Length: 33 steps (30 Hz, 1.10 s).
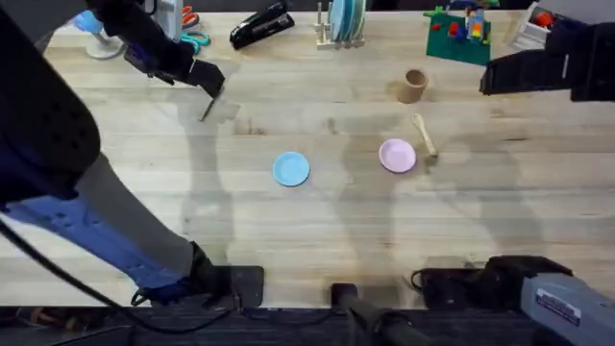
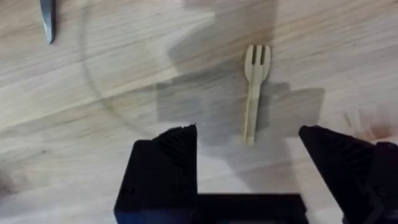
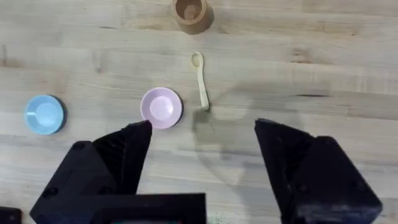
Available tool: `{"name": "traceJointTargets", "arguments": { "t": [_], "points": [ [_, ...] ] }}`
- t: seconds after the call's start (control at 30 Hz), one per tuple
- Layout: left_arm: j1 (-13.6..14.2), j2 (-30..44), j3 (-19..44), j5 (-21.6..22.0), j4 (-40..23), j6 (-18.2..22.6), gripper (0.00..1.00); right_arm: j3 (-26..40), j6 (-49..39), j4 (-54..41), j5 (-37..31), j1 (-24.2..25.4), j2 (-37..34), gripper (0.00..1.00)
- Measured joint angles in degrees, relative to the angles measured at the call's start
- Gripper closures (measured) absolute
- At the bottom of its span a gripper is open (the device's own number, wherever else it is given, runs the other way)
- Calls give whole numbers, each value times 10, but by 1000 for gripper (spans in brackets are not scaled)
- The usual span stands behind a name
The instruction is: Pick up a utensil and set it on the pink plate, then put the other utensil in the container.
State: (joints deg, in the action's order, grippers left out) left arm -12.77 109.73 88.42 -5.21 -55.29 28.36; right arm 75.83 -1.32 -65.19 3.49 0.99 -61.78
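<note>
While flat: one fork [image 2: 255, 93], one spoon [image 3: 200, 81].

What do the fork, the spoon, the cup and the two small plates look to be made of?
The fork and spoon look like pale, unfinished wood: matte, light tan. The cup looks like cork or wood, a darker tan-brown and dull; which of the two I can't tell. The pink plate and blue plate look like smooth, evenly coloured plastic, though painted wood is possible.
</note>
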Motion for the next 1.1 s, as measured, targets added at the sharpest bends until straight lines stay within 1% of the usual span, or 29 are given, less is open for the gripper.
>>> {"name": "traceJointTargets", "arguments": {
  "t": [0.13, 0.23, 0.5, 0.7, 1.0, 1.03, 1.1],
  "points": [
    [1, 27, 17, -12, 7, 3, 8, 0, 0, 0, 0, 0, 0, 7],
    [3, 45, 19, -16, 7, 5, 6, 0, 0, 0, 0, 0, 0, 6],
    [16, 83, 19, -10, 11, 8, 23, 0, 0, 0, 0, 0, 0, 7],
    [31, 91, 19, 8, 11, 9, 24, 0, 0, 0, 0, 0, 0, 8],
    [33, 91, 20, 7, 10, 8, 34, 0, 0, 0, 0, 0, 0, 8],
    [33, 91, 20, 7, 9, 8, 42, 0, 0, 0, 0, 0, 0, 8],
    [33, 91, 20, 7, 8, 8, 90, 0, 0, 0, 0, 0, 0, 7]
  ]
}}
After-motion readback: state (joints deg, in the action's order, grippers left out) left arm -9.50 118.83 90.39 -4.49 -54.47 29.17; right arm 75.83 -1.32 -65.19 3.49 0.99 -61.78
